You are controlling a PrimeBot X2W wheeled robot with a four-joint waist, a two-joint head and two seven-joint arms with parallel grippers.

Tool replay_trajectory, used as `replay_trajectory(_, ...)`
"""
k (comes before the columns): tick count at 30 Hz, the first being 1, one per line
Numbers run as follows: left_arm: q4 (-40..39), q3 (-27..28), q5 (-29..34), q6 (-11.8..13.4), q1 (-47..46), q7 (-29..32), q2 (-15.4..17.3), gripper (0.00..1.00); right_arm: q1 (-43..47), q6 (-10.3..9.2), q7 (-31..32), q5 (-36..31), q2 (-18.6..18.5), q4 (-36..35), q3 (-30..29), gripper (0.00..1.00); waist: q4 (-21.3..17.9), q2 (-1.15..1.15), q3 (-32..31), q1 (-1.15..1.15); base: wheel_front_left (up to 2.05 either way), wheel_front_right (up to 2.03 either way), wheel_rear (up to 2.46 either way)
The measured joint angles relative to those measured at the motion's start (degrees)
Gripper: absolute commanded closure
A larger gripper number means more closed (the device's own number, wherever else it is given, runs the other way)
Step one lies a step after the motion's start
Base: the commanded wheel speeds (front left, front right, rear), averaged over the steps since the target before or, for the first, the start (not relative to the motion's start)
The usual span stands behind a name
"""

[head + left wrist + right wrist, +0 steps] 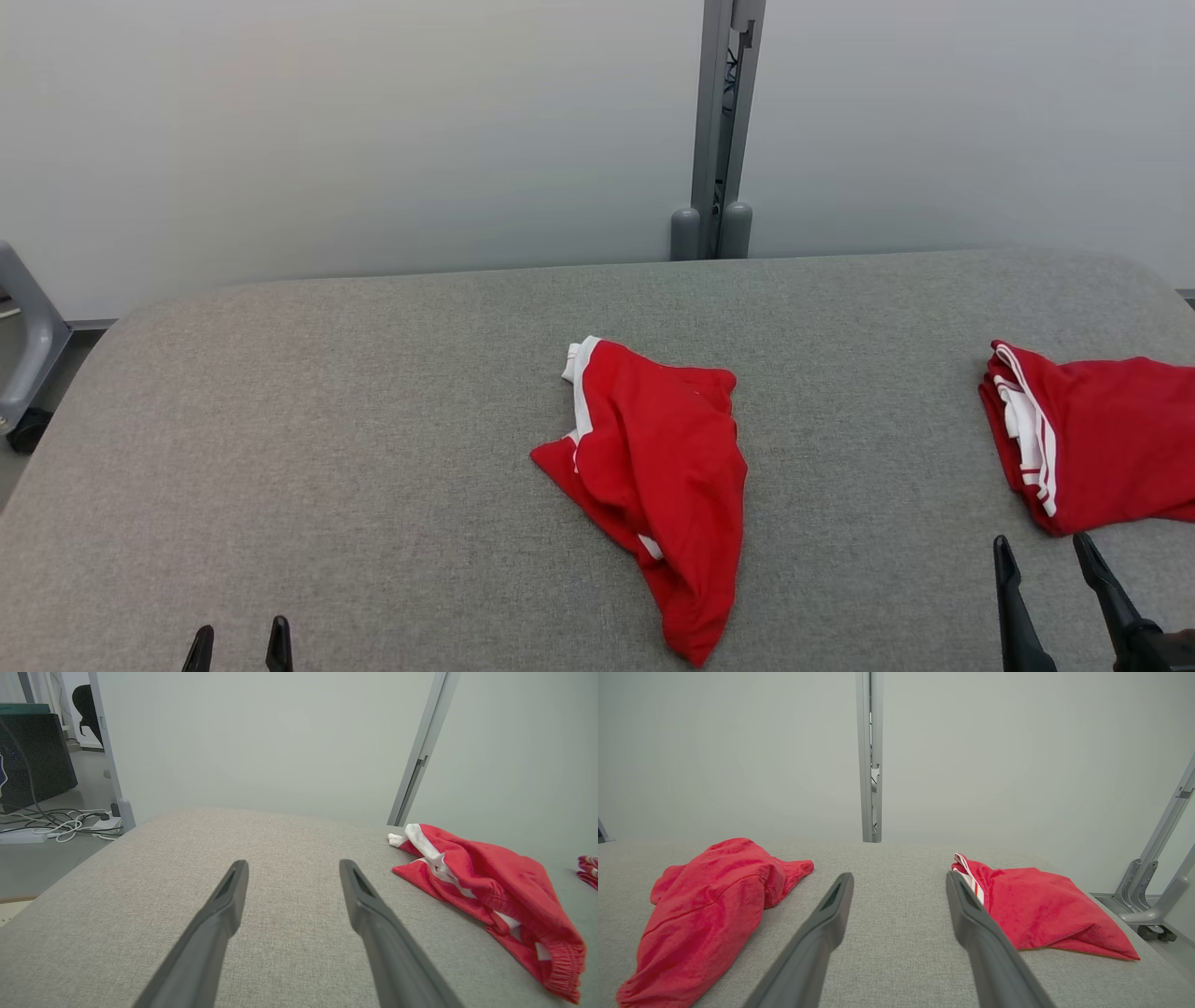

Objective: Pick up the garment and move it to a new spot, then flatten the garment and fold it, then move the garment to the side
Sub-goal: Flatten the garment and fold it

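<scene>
Broad grey fabric counter (pixel 280 420), far edge straight along a pale wall (pixel 373 121), both far corners rounded off. Wide bare cloth over the left half, from the left edge to the middle; a narrower bare strip between the two red heaps. Behind the far edge, a grey upright post (pixel 719 131) at the seam of the wall.

Near the middle of the counter, a crumpled red garment (pixel 663 467) with white trim, bunched into a rough wedge, well clear of every edge. Farther right, a folded red garment (pixel 1111 448), white-striped band turned toward the middle, cut off by the right border of the head view and close to the counter's right edge in the right wrist view.

At the lower right, the right pincer (pixel 1041 541), fingers spread wide with nothing between them, tips near the folded piece. At the lower left, the left pincer (pixel 240 630), likewise spread wide and empty, over bare cloth, well apart from the crumpled heap.
</scene>
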Motion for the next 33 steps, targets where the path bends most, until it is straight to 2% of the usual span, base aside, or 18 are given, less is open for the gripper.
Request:
replay_trajectory(12, -0.2, -2.2, -2.8, 0.2, -2.2, 0.0, 0.0, 0.00, -0.7, 0.00, 0.0, 0.1, 0.0, -0.2, 0.4, 0.00, -0.7, 0.00, 0.8, 0.00, 0.00, 0.00, 0.00)
replay_trajectory(14, 0.4, -5.4, -5.2, 0.2, -3.9, -0.1, 0.0, 0.00, -1.2, 0.00, 0.0, 0.1, 0.0, -0.5, 0.8, 0.00, -1.1, 0.00, 1.3, 0.00, 0.00, 0.00, 0.00)
replay_trajectory(17, 4.4, -13.0, -8.2, -0.6, -6.8, 1.0, -0.1, 0.00, -1.7, 0.00, 0.0, 0.1, 0.0, -0.9, 1.3, 0.00, -2.1, 0.00, 1.9, 0.00, 0.00, 0.00, 0.00)
replay_trajectory(21, 7.8, -23.2, -16.8, -1.2, -12.1, 7.6, -0.1, 0.00, -2.5, 0.00, 0.0, 0.1, 0.0, -1.0, 1.8, 0.00, -3.9, 0.00, 2.9, 0.00, 0.00, 0.00, 0.00)
replay_trajectory(25, 12.2, -31.0, -17.8, -1.4, -14.8, 14.6, -0.2, 0.00, -3.2, 0.00, 0.0, 0.2, 0.0, -0.9, 2.0, 0.00, -6.2, 0.00, 4.1, 0.00, 0.00, 0.00, 0.00)
replay_trajectory(28, 13.8, -34.1, -20.8, -1.6, -16.5, 16.5, -0.2, 0.00, -3.7, 0.00, 0.0, 0.5, 0.0, -1.0, 1.7, 0.00, -7.6, 0.00, 5.4, 0.00, 0.00, 0.00, 0.00)
replay_trajectory(33, 18.6, -36.3, -20.6, -1.6, -20.7, 16.5, -0.1, 0.00, -5.1, 0.00, 0.0, 0.6, 0.0, -1.3, 1.3, 0.00, -9.2, 0.00, 8.5, 0.00, 0.00, 0.00, 0.00)
